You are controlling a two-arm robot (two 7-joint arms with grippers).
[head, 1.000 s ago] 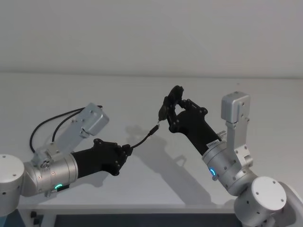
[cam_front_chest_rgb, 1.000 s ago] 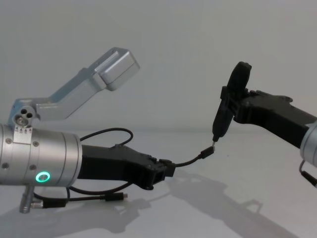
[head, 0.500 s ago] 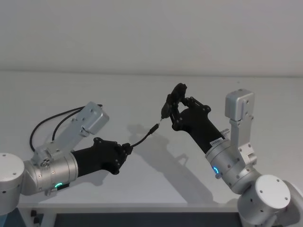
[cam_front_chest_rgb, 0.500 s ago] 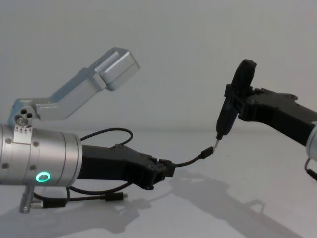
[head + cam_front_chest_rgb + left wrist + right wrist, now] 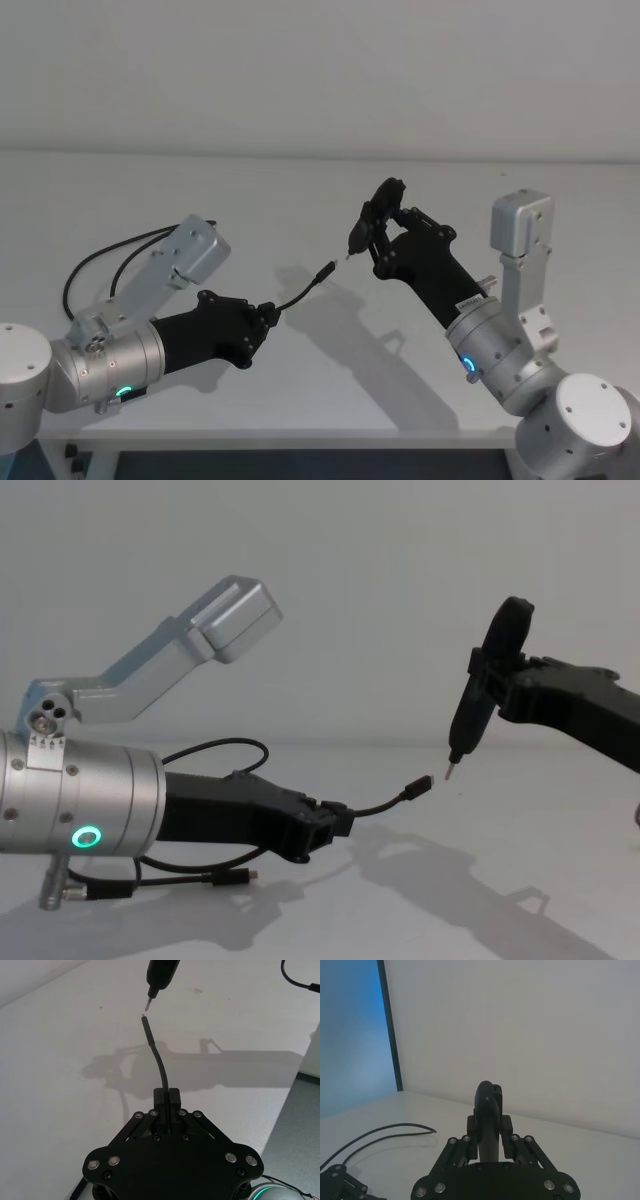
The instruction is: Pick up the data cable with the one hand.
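Data cable [image 5: 385,803] clamped in left hand [image 5: 335,825]

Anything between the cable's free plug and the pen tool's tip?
Nothing: chest view shows a bare gap between the data cable plug and the pen tool tip.

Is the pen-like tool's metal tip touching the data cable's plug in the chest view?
No, a clear gap separates the tool's tip from the data cable plug.

Open table [image 5: 330,190] between and behind both arms. Small air gap between data cable [image 5: 385,803] plug and pen tool [image 5: 470,720] tip; they're apart, nothing between. Left gripper [image 5: 335,825] and right gripper [image 5: 385,240] flank that gap. Robot wire [image 5: 100,262] loops lie far left.
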